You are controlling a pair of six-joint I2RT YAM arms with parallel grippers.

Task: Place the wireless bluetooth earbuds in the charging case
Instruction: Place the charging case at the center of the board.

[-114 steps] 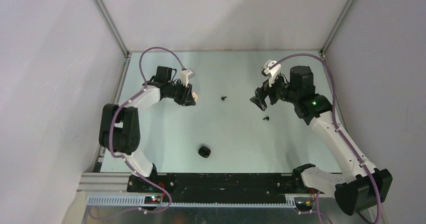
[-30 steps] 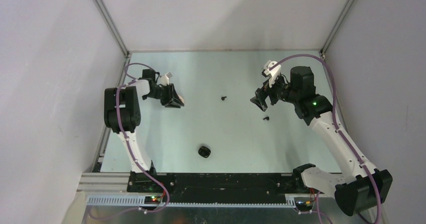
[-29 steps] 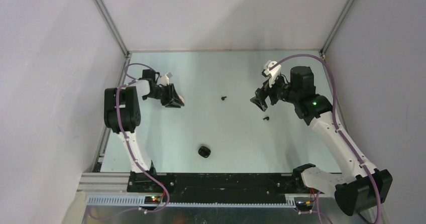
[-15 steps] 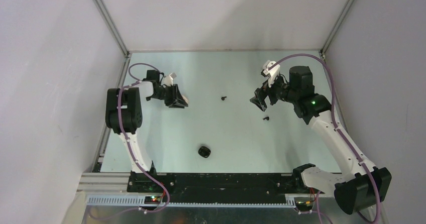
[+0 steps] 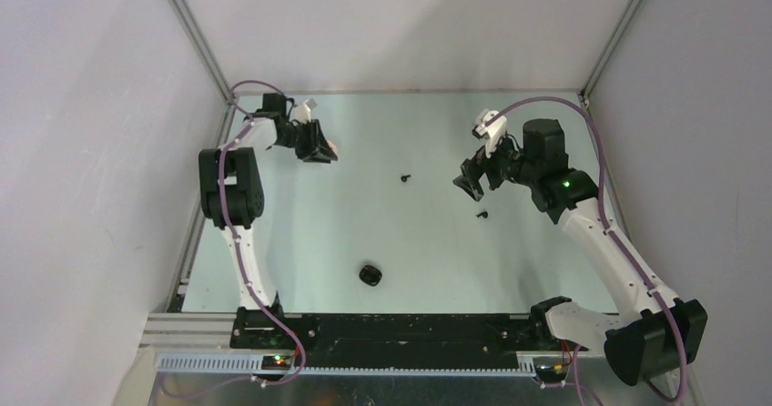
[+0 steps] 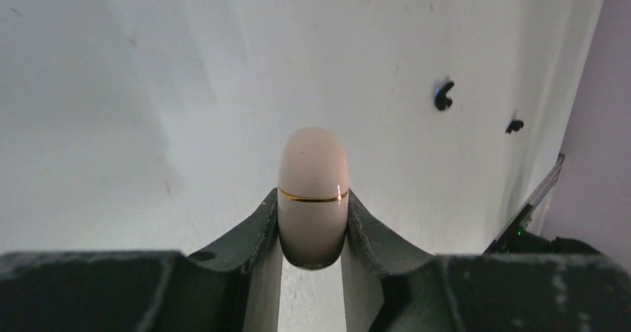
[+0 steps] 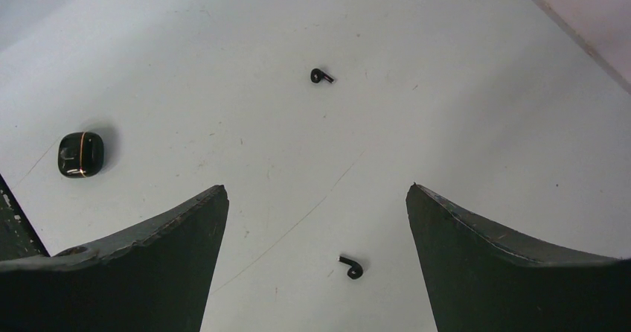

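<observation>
My left gripper (image 6: 313,198) is shut on a cream-white charging case (image 6: 313,179) with a thin gold seam; its lid is closed and it is held off the table. In the top view that gripper (image 5: 320,149) sits near the back left corner. Two black earbuds (image 5: 406,178) (image 5: 482,214) lie on the table, apart from each other. My right gripper (image 7: 316,190) hangs open above them, the nearer earbud (image 7: 352,267) lying between its fingers and the farther earbud (image 7: 321,76) beyond. Both earbuds (image 6: 443,96) (image 6: 513,126) also show far off in the left wrist view.
A closed black charging case (image 5: 370,275) with a gold seam lies at the near middle of the table, also in the right wrist view (image 7: 80,154). Grey walls and metal corner posts (image 5: 193,35) enclose the table on three sides.
My left arm has swung toward the back left corner, carrying the cream-white case away from the middle. The right arm and the earbuds have not moved.
</observation>
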